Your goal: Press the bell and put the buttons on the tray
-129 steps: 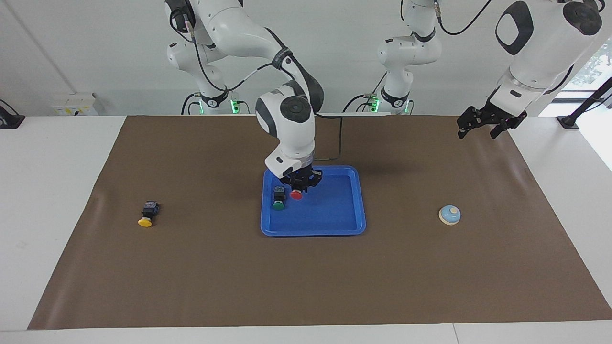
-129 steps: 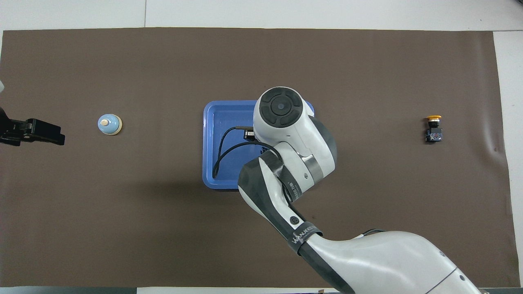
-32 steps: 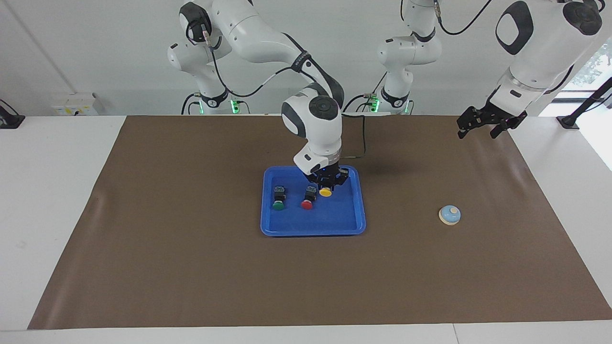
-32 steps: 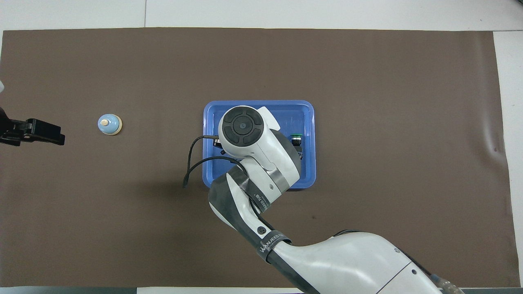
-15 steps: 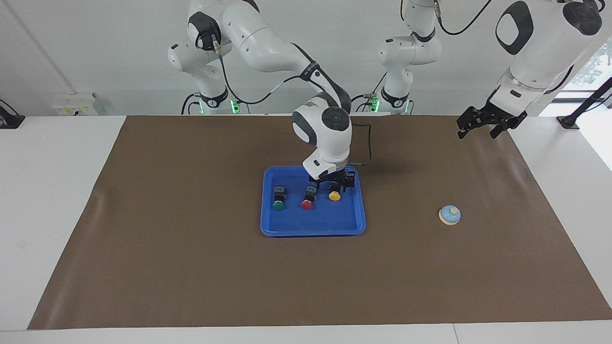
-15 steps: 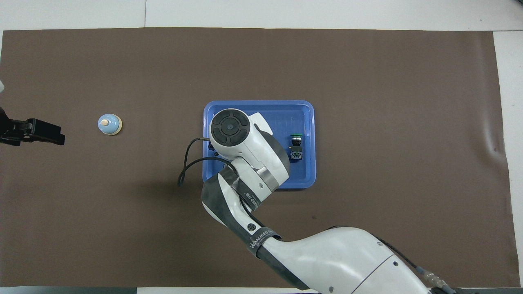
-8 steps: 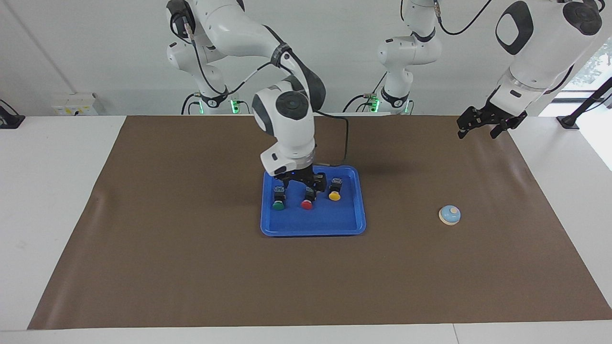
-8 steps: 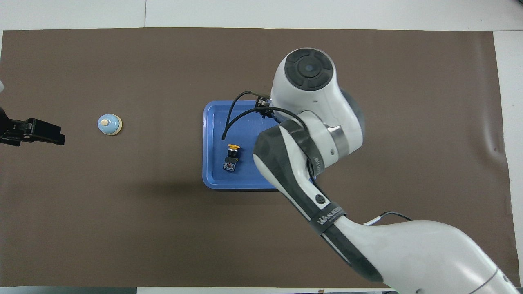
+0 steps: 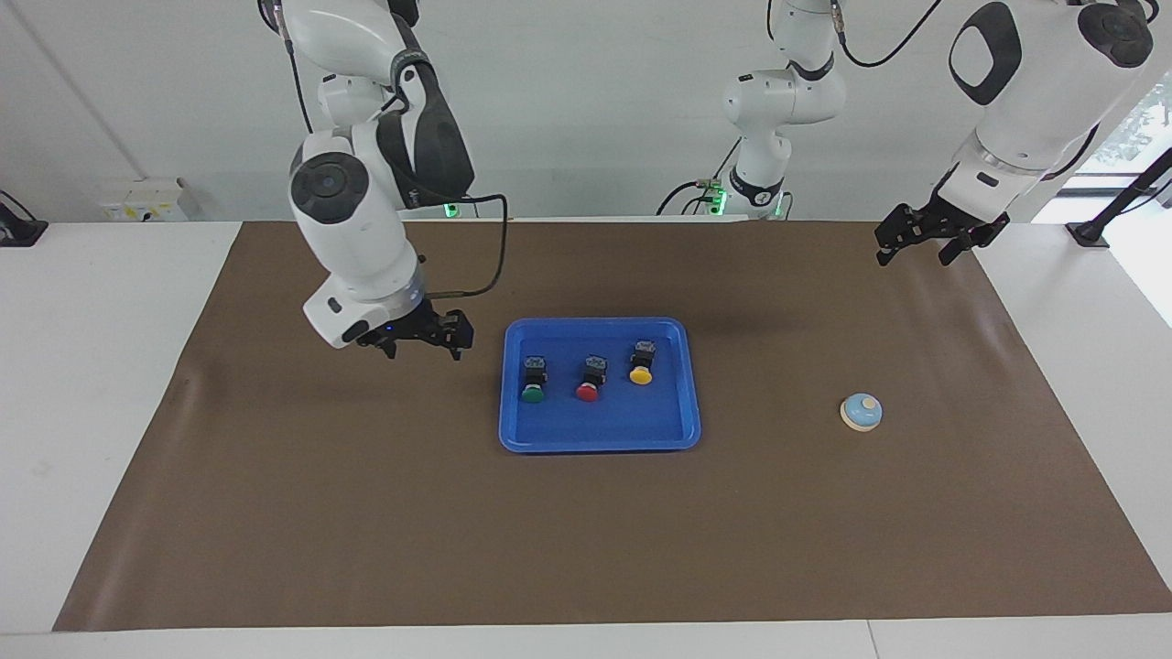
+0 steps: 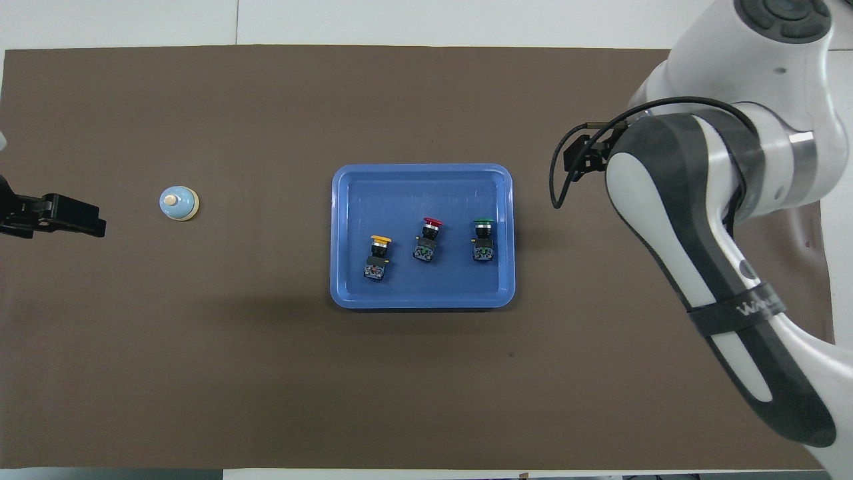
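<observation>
Three black-bodied push buttons (image 9: 586,376) lie in a row in the shallow blue plastic tray (image 9: 600,437) mid-table; the small domed bell (image 9: 862,412) sits well apart, toward the left arm's end

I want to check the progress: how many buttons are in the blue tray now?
3, all lying in the tray, none hidden: the yellow button toward the left arm's end, the red button in the middle, the green button toward the right arm's end.
</observation>
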